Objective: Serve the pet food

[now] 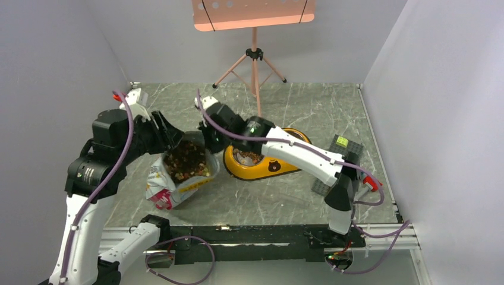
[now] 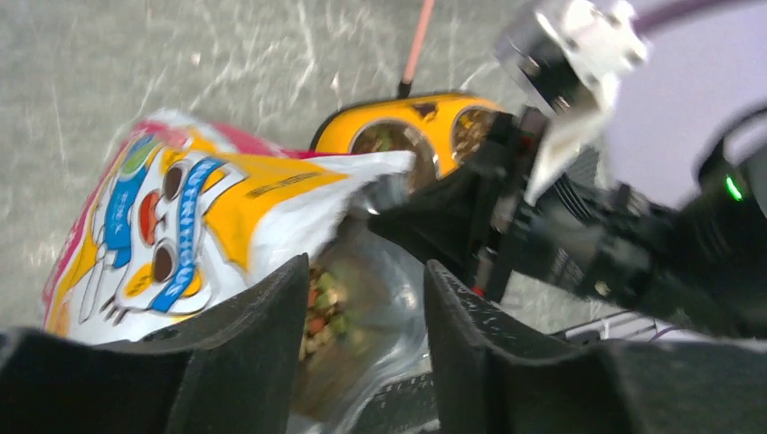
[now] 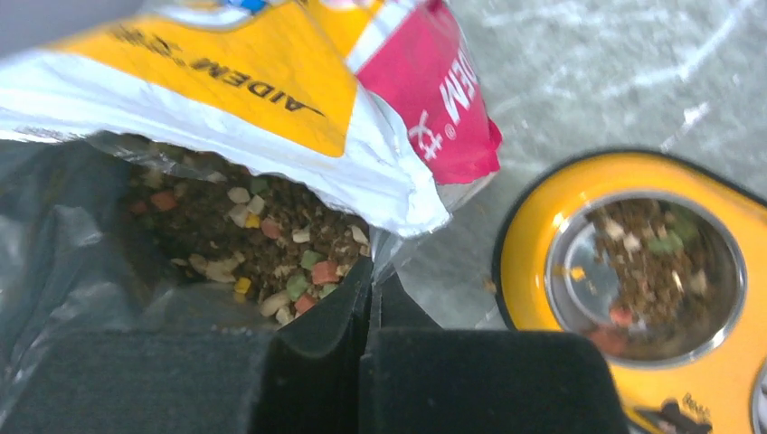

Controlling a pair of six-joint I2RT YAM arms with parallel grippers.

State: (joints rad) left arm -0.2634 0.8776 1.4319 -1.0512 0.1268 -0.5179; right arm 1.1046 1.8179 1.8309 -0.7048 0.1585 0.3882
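The crinkly white-and-yellow bag [image 1: 169,187] stands open on the marble table, with mixed brown pet food [image 1: 185,159] showing in its mouth. My right gripper [image 3: 371,280] is shut on the clear inner edge of the bag's rim, on the side nearest the yellow feeder [image 1: 261,169]. One steel bowl [image 3: 647,262] holds some kibble. My left gripper [image 2: 366,298] hovers at the bag's opposite rim. Its jaws stand apart, with the bag's mouth and food [image 2: 321,312] seen between them and nothing pinched. In the left wrist view, the bag's cartoon print [image 2: 172,226] faces the camera.
A pink music stand on a tripod [image 1: 254,59] stands at the back of the table. A dark block with a green label [image 1: 343,144] lies right of the feeder. Pale walls close in the left, right and far sides.
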